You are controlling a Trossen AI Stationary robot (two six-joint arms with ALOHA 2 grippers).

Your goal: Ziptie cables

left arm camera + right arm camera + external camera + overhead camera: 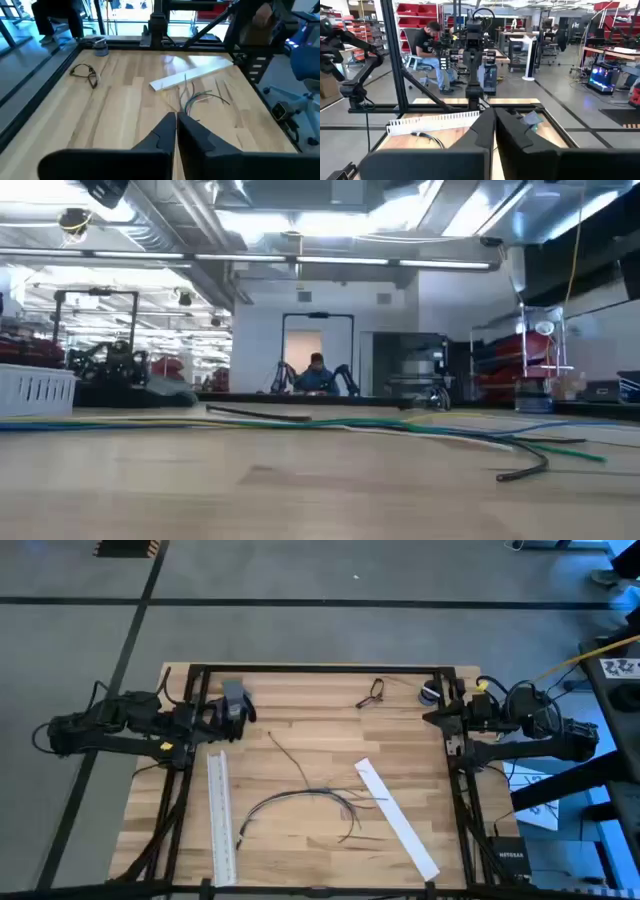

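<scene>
Fingers of left gripper (176, 131) closed at counter's (300, 710) left edge, right gripper (494, 131) closed at right edge, cables (315, 796) loose mid-counter, well clear.

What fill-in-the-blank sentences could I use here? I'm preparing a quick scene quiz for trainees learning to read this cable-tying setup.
1. The cables lie on the wooden table between two long flat ____ strips.
2. The left pincer has its fingers ____.
3. The arms wait at ____ sides of the table, away from the cables; the right pincer is also closed.
4. Neither pincer is holding ____.

Missing words: white; closed; opposite; anything
</scene>
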